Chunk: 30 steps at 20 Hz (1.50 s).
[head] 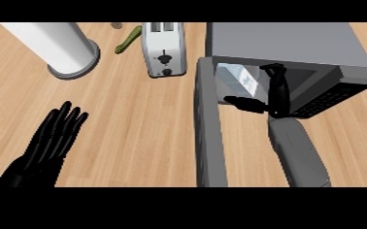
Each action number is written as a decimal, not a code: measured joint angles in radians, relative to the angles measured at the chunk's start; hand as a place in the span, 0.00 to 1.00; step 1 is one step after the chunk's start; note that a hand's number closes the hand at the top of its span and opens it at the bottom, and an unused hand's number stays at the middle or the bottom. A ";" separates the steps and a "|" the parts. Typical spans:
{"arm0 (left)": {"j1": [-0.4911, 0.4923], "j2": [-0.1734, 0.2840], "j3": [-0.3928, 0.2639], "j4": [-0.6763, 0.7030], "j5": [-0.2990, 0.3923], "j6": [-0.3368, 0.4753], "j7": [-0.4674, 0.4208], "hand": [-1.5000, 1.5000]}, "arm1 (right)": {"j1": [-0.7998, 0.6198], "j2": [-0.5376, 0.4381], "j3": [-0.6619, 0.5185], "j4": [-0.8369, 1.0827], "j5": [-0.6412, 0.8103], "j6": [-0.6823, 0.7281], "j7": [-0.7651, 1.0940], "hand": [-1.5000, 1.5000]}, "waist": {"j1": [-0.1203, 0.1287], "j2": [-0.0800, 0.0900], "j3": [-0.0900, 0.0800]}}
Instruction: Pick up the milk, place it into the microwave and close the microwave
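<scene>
From the head view, the right hand (267,97) is reaching into the open mouth of the microwave (287,39), and the milk (237,79) carton sits just inside the cavity, tilted a little, right beside that hand. The thumb points back toward the carton and the fingers run up along its side, but whether they are curled onto it or just off it cannot be told from here; the hand and carton overlap too closely. The microwave door (209,126) hangs wide open, swung out toward the robot, its long edge running down the counter (143,136) just left of the right forearm. Here is the danger: if the hand pulls out while touching the carton, the tilted milk may tip or drag back over the sill. And the forearm lies close along the door, so a careless retreat could knock it. A carton left near the opening could also block the door from closing. Over at lower left, the left hand (50,140) rests open, fingers straight, holding nothing.
</scene>
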State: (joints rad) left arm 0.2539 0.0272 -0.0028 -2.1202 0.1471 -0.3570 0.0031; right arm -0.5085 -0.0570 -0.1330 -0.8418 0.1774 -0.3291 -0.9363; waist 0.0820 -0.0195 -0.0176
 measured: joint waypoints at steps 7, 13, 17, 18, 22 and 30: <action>-0.027 0.017 -0.049 0.048 -0.027 -0.037 0.008 1.00 | -0.008 0.005 0.004 0.017 -0.065 0.147 0.019 0.00 | -0.038 -0.010 -0.004; -0.064 0.033 -0.117 0.111 -0.088 -0.078 -0.006 1.00 | 0.012 0.011 -0.002 0.077 -0.108 0.240 0.076 0.00 | -0.065 0.001 0.005; -0.120 0.013 -0.155 0.206 -0.147 -0.069 -0.023 1.00 | 0.048 -0.015 -0.008 0.085 -0.134 0.299 0.163 0.00 | -0.082 0.013 0.013; -0.144 0.006 -0.158 0.245 -0.162 -0.064 -0.032 1.00 | 0.066 -0.019 -0.005 0.073 -0.137 0.311 0.176 0.00 | -0.085 0.014 0.014; -0.175 -0.011 -0.225 0.317 -0.277 -0.016 -0.069 1.00 | 0.161 -0.028 0.015 -0.024 -0.148 0.339 0.227 0.00 | -0.094 0.015 0.016; -0.291 -0.023 -0.336 0.523 -0.364 -0.013 -0.090 1.00 | 0.427 -0.056 0.074 -0.367 -0.168 0.396 0.316 0.00 | -0.103 0.016 0.017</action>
State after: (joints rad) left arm -0.0369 0.0043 -0.3386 -1.5972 -0.2166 -0.3697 -0.0870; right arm -0.0819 -0.1132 -0.0589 -1.2083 0.0092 0.0672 -0.6201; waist -0.0210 -0.0035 -0.0011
